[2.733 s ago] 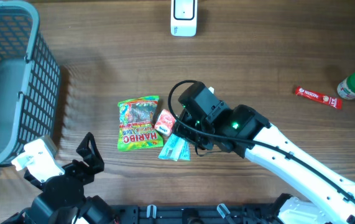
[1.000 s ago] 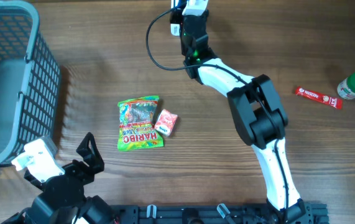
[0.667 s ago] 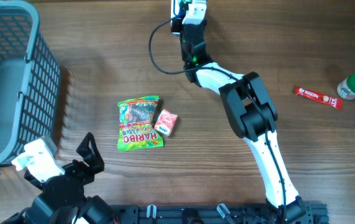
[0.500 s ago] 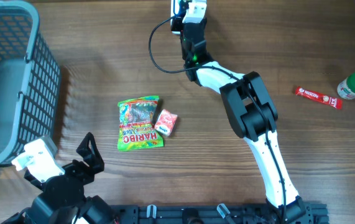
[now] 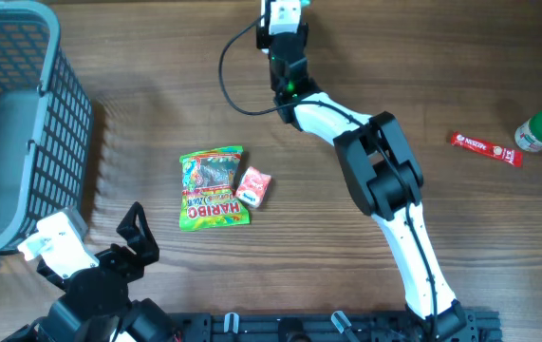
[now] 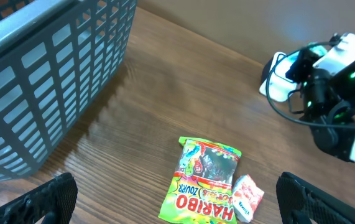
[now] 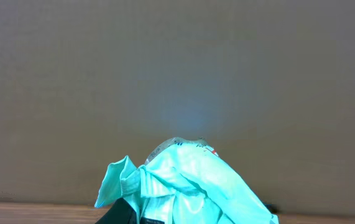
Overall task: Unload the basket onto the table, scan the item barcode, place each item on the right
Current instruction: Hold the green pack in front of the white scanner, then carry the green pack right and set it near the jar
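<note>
Right gripper [image 5: 283,17]: fingers closed in a pinch on a crumpled teal plastic packet [image 7: 186,183]; in the right wrist view the packet bunches up from the bottom centre of the frame, only a dark sliver of finger showing under its lower left edge; behind it a plain grey-brown wall; no barcode can be made out on the packet.

Overhead view: right arm stretched from the bottom right of the frame up to the top centre, gripper at the very top edge; the packet cannot be clearly told there.

Left wrist view: white rounded scanner unit [image 6: 275,84] at the upper right, just beside the right gripper and partly hidden by it.

Left gripper [image 5: 140,235]: fingers [image 6: 50,199] spread wide, holding nothing; low in the lower left of the overhead frame, well apart from the packet.

On the wooden table [image 5: 157,114]:
- green Haribo sweet bag [image 5: 214,187], flat, left of centre;
- small red-and-white carton [image 5: 253,187], touching or just beside the bag's right edge;
- slim red stick sachet [image 5: 484,147], far right;
- small green-capped bottle [image 5: 541,130], near the sachet's right end;
- grey plastic lattice basket [image 5: 57,114], upper left corner.
</note>
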